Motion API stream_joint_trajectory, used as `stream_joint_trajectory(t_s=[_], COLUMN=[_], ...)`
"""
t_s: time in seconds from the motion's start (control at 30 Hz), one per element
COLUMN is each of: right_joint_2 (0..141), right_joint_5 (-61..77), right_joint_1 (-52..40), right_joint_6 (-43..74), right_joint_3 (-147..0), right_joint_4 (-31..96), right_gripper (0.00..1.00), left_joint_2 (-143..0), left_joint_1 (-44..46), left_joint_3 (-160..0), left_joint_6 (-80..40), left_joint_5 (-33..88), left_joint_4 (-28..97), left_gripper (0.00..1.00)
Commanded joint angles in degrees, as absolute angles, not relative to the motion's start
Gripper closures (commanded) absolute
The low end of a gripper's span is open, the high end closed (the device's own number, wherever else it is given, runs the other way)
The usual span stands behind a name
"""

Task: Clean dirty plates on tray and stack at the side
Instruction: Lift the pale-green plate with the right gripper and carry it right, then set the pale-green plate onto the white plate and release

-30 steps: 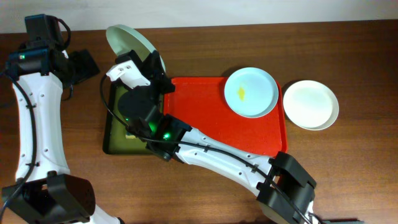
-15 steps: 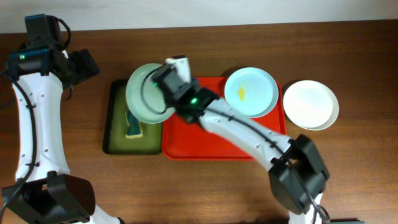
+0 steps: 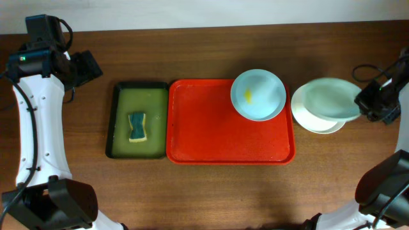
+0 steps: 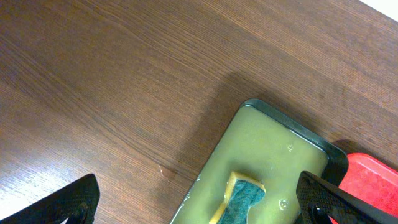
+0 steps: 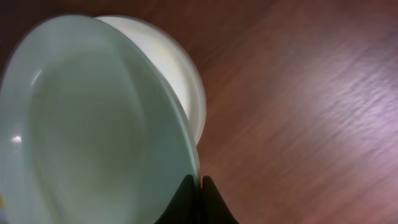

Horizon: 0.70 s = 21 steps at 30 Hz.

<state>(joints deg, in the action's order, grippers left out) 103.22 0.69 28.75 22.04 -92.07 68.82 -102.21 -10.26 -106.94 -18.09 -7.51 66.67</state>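
The right jaws are pinched shut on the rim of the green plate, holding it by that one edge, tilted, over the white plate that lies on the surface just right of the tray. The plate looks like thin, stiff plastic: light enough to hang from a rim pinch, but smooth and probably slippery, more so if it is wet, so it could swing or slide out. It is not likely to break. The rim is the only real hold on a shallow dish like this.

The blue plate sits in the tray's far right corner with a yellow smear in its bowl. Its edge overhangs the tray rim, which should leave room for a grip there.

Farther left, a sponge lies in the small tray. The left jaws stand wide open and empty above the table to the left of its far end.

The wrist view is blurred, so I cannot tell whether the green plate touches the white one or is clean. Most of the white plate is covered, and the right arm is cut off by the overhead frame.
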Motion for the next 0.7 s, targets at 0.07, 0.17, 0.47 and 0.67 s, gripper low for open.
stream_joint_trajectory(t_s=[0.07,0.17,0.47,0.67], right_joint_2=[103.02,104.05,105.3,105.3], right_joint_5=[-2.07,-1.98,12.95,10.63], right_joint_1=[28.77,28.71,24.64,7.49], right_joint_6=[21.43,21.43,9.21,-3.22], right_joint_3=[-80.44,-78.74,-78.67,-78.67], right_joint_4=[57.93,55.44,54.52,47.27], right_gripper=[0.96,0.92,0.27,0.33], left_joint_2=[-101.93,-101.93,-101.93,-101.93], left_joint_1=[-10.55,-10.55,-10.55,-10.55], left_joint_3=[-107.55,-107.55,-107.55,-107.55], left_joint_6=[-18.83,-18.83,-18.83,-18.83], left_joint_5=[-7.33,-7.33,-7.33,-7.33], left_joint_4=[66.74,66.74,66.74,66.74], left_gripper=[0.0,0.01,0.01,0.01])
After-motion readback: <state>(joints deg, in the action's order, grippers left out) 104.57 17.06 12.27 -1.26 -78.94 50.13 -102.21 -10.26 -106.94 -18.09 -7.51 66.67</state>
